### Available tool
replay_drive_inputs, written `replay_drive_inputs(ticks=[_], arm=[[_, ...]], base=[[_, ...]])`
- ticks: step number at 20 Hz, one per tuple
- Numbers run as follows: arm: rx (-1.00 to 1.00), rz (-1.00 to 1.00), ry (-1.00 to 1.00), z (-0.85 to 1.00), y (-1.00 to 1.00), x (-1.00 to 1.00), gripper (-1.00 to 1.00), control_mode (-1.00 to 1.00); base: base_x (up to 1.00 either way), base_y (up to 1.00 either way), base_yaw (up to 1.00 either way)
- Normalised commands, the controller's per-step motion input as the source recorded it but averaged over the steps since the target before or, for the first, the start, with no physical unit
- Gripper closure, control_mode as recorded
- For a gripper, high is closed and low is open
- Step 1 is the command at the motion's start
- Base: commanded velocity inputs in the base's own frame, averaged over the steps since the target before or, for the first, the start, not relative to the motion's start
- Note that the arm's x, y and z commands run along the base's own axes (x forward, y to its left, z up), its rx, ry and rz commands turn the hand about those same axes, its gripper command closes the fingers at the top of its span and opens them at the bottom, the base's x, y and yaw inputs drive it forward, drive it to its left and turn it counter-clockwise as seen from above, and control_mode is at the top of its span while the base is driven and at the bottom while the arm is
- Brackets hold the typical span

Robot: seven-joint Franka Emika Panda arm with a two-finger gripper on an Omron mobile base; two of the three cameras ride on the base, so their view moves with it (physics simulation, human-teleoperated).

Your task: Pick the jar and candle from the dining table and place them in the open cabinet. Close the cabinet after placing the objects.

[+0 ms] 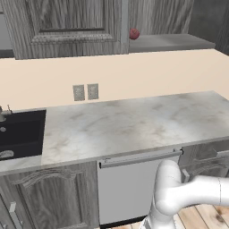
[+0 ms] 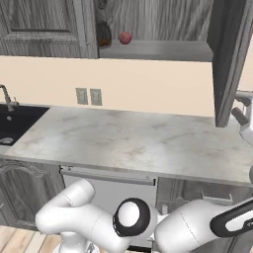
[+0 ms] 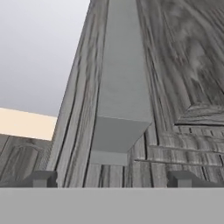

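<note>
Gripper [image 3: 112, 178] spread wide, nothing between the fingers. Straight ahead of the fingertips [image 3: 41, 178], close up: the grey bar handle [image 3: 120, 87] on the open cabinet door [image 3: 183, 65], handle centred between the two tips. The door [image 2: 227, 59] stands out from the cabinet [image 2: 163, 49] over the marble counter [image 2: 133, 136]. Jar [image 2: 103, 35] sits on the cabinet shelf at the left edge of the opening, partly hidden by the closed door; small red ball [image 2: 125, 37] just beside it. Can't tell where the candle is. Black sink [image 1: 20, 134] well off to the side.
</note>
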Motion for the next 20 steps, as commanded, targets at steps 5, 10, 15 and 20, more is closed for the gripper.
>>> replay_drive_inputs(ticks=[5, 10, 15, 20], arm=[[-0.24, -0.02, 0.00, -0.01, 0.50, 0.00, -1.00, -1.00], [-0.20, -0.10, 0.00, 0.22, 0.42, 0.01, -1.00, -1.00], [-0.22, -0.12, 0.02, 0.28, 0.48, 0.08, -1.00, -1.00], [-0.24, -0.09, 0.24, 0.10, 0.47, 0.00, -1.00, -1.00]], base=[[0.00, 0.00, 0.00], [0.00, 0.00, 0.00], [0.00, 0.00, 0.00], [0.00, 0.00, 0.00]])
